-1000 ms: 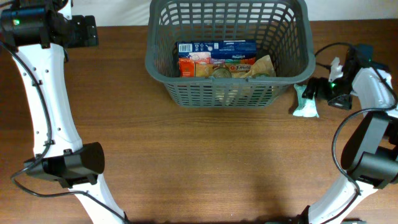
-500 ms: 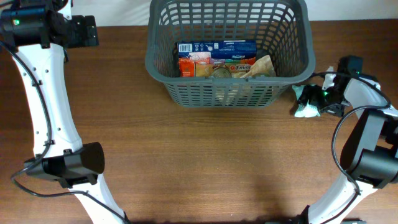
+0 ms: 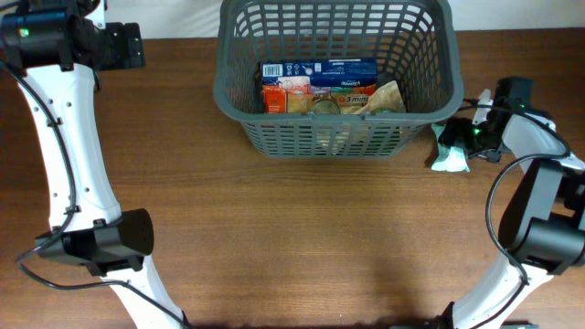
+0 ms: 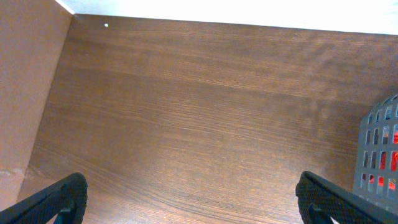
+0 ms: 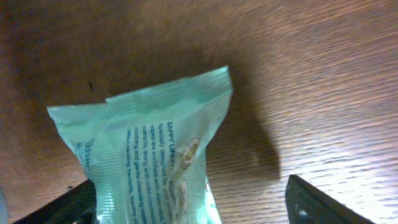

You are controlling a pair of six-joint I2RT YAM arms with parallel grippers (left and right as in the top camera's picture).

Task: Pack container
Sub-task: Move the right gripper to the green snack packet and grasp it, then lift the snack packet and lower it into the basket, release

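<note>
The dark grey slotted basket (image 3: 334, 128) stands at the table's far middle; its wall also shows in the left wrist view (image 4: 380, 149). A pale green wipes packet (image 3: 449, 149) lies on the table just right of the basket. My right gripper (image 3: 468, 137) is open and low over it. In the right wrist view the packet (image 5: 149, 155) lies between the spread jaws (image 5: 189, 205), close to the left finger. My left gripper (image 3: 123, 46) is open and empty at the far left, over bare wood (image 4: 193, 202).
Inside the basket lie a blue box (image 3: 318, 69), an orange packet (image 3: 281, 97), a tan pouch (image 3: 382, 96) and a small round can (image 3: 324, 106). The right arm's cable (image 3: 480, 73) runs behind the packet. A white wall borders the table's far edge.
My right gripper has moved left and down to the green packet, which now sits between its jaws. The packet has barely shifted. The left arm has not moved.
</note>
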